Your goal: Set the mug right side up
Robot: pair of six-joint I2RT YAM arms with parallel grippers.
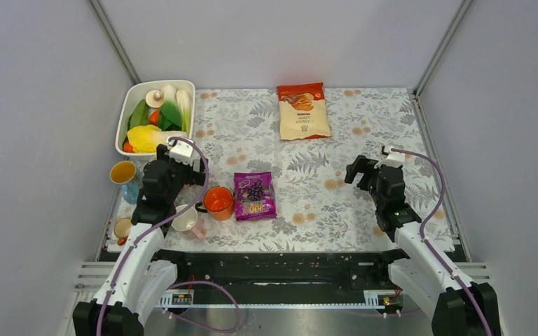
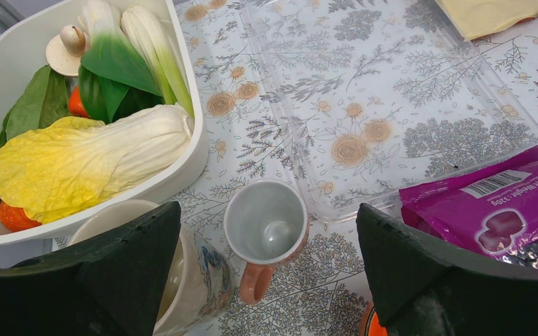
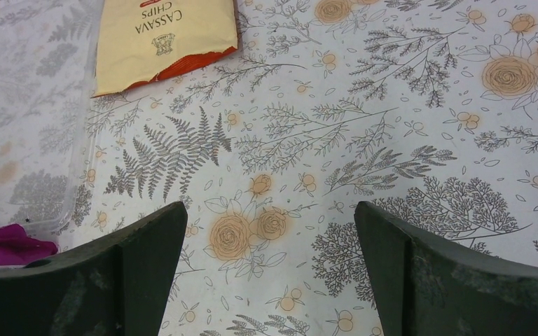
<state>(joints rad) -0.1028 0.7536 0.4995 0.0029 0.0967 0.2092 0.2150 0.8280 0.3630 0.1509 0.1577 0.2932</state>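
Left wrist view: the pink-handled mug (image 2: 266, 224) stands lower centre on the floral tablecloth (image 2: 406, 91), mouth upward, between the left gripper's (image 2: 266, 208) wide-spread fingers, untouched. A white vegetable bin (image 2: 197, 150) fills the upper left. Right wrist view: the right gripper (image 3: 270, 206) gapes, holding nothing; a cassava chips bag (image 3: 161, 35) lies upper left.

The mug (image 1: 218, 201) is salmon-pink, the snack packet (image 1: 254, 196) purple, the tablecloth (image 1: 322, 206) grey ferns and peach roses.
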